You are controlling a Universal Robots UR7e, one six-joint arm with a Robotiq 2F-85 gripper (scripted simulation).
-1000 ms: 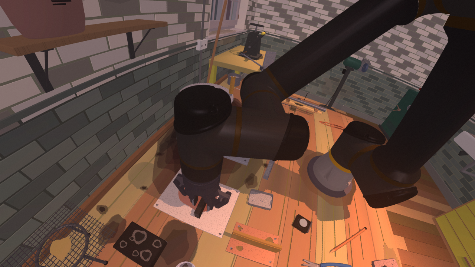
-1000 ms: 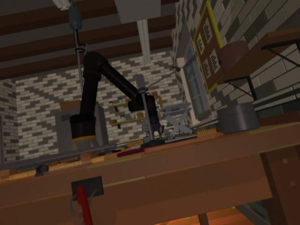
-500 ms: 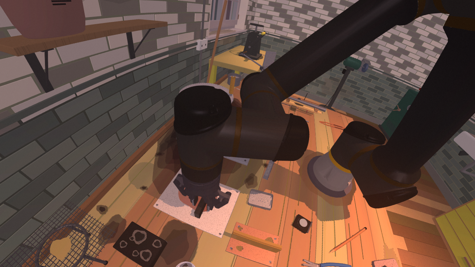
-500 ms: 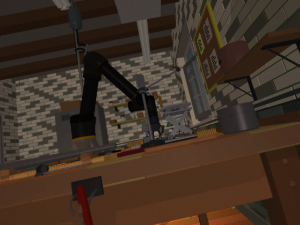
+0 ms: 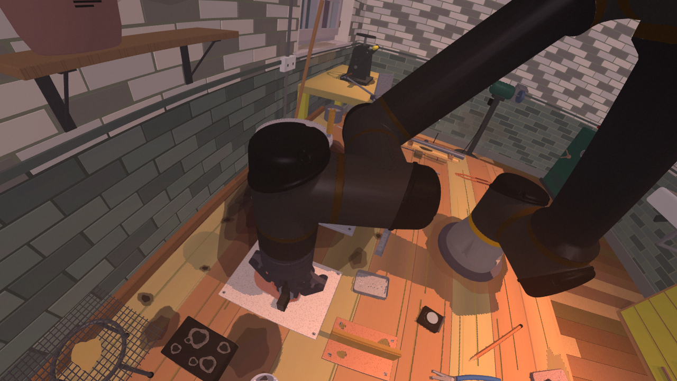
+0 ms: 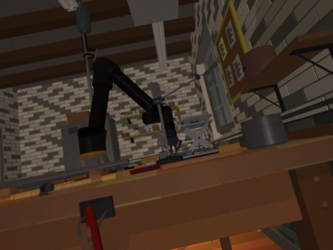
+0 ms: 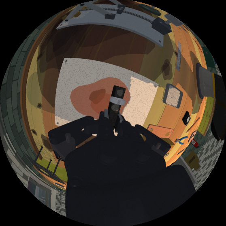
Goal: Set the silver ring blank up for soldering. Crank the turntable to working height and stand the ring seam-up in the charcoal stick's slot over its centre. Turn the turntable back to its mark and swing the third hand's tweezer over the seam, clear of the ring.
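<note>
The charcoal stick [image 7: 115, 107] is a dark bar lying on the speckled white soldering pad [image 5: 279, 294], with the silver ring blank [image 7: 118, 100] standing as a pale band across it near its far end. I grip the stick's near end in my closed gripper [image 7: 112, 120], which points straight down over the pad [image 7: 88, 84]. From the side camera only the stick's tip [image 5: 283, 299] shows below my fingers [image 5: 289, 286]. The turntable [image 6: 194, 118] sits raised on its scissor lift [image 6: 198, 140] behind my wrist. The third hand's post [image 6: 162, 126] stands beside my arm.
A grey brick wall runs behind the bench. A small grit tray [image 5: 370, 284], a copper plate with a wooden bar [image 5: 362, 343], a black charcoal block [image 5: 200, 349], a pencil [image 5: 497, 342] and a wire mesh tripod [image 5: 75, 341] lie around the pad.
</note>
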